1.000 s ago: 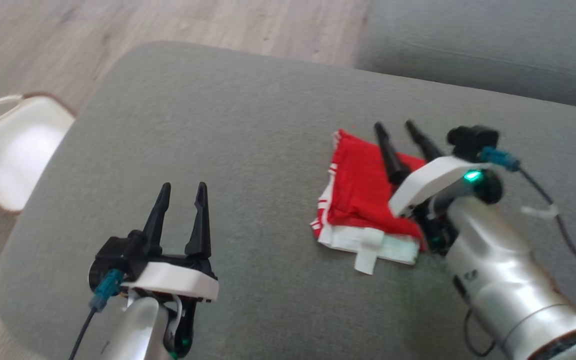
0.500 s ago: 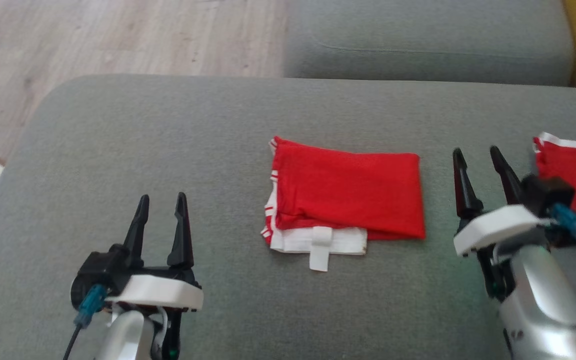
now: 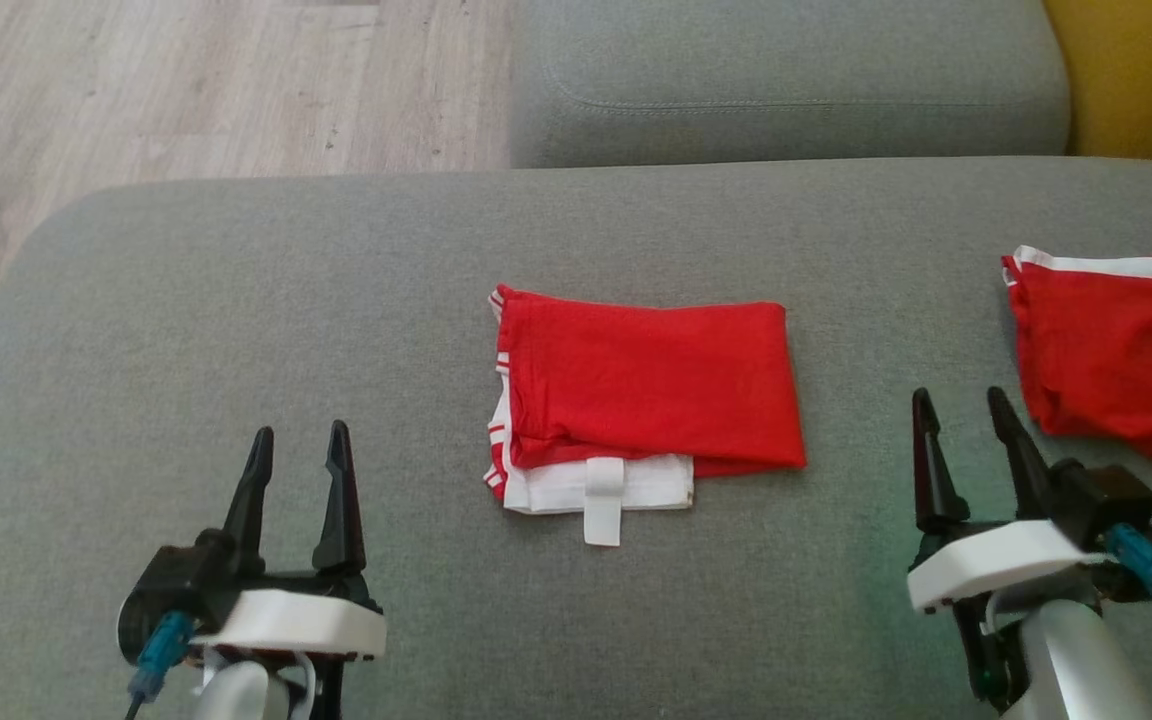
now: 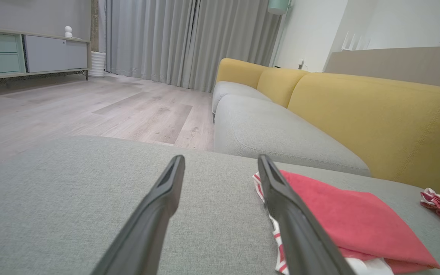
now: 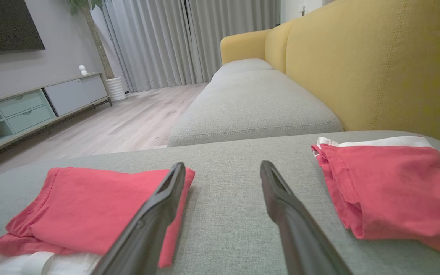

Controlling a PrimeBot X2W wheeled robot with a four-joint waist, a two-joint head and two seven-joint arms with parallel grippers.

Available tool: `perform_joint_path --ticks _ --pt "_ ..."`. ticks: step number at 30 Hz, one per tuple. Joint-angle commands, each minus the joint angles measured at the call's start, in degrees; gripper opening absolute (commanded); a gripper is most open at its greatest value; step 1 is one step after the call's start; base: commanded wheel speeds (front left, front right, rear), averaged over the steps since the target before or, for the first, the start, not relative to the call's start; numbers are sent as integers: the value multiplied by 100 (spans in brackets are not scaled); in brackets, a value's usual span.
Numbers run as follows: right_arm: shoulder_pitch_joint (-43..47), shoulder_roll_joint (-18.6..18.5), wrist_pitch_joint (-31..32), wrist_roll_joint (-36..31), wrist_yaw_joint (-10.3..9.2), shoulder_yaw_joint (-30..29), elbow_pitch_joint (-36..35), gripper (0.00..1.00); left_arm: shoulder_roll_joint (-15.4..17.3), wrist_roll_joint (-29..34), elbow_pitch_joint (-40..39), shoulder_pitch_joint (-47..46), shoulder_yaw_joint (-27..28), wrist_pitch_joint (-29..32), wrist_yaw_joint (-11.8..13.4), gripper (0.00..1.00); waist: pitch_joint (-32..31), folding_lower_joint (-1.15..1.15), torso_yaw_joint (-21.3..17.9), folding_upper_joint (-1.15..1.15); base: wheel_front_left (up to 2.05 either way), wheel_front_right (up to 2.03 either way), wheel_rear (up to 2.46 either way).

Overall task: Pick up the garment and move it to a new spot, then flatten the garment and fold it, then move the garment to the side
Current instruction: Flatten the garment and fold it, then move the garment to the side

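Note:
The garment (image 3: 646, 385) is red with a white waistband and lies folded flat in the middle of the grey cushion (image 3: 236, 300). My left gripper (image 3: 299, 432) stands open at the lower left, well apart from it, with nothing between its fingers. My right gripper (image 3: 958, 395) stands open at the lower right, just clear of the garment's right edge. In the left wrist view the garment (image 4: 342, 214) lies right of the open left gripper (image 4: 220, 158). In the right wrist view the garment (image 5: 90, 214) lies to the left behind the open right gripper (image 5: 223, 164).
A second folded red garment (image 3: 1116, 350) with a white band lies at the cushion's right edge, also seen as a red heap (image 5: 388, 191) beside my right fingers. Another grey seat (image 3: 786, 90) and a yellow backrest (image 3: 1136, 70) lie behind. Wooden floor (image 3: 136, 80) is far left.
The head camera has turned, shifting the whole picture. My right gripper, which hung over the garment, has drawn back to its right side. The garment lies flat and free.

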Motion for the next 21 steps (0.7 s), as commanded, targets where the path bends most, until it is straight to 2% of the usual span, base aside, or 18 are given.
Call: perform_joint_path --ticks 1,13,21 --pt "-117 17 0 63 -4 190 -249 100 43 17 -205 -150 212 -30 -24 100 -2 0 -21 0 0 0 0" --pt "-103 20 177 99 -4 228 -478 100 43 -54 -182 -288 31 -30 -13 100 196 0 73 0 0 0 0" --pt "-563 20 483 120 -4 413 -80 100 43 -109 -62 -562 -253 -30 -37 100 554 0 324 0 0 0 0"
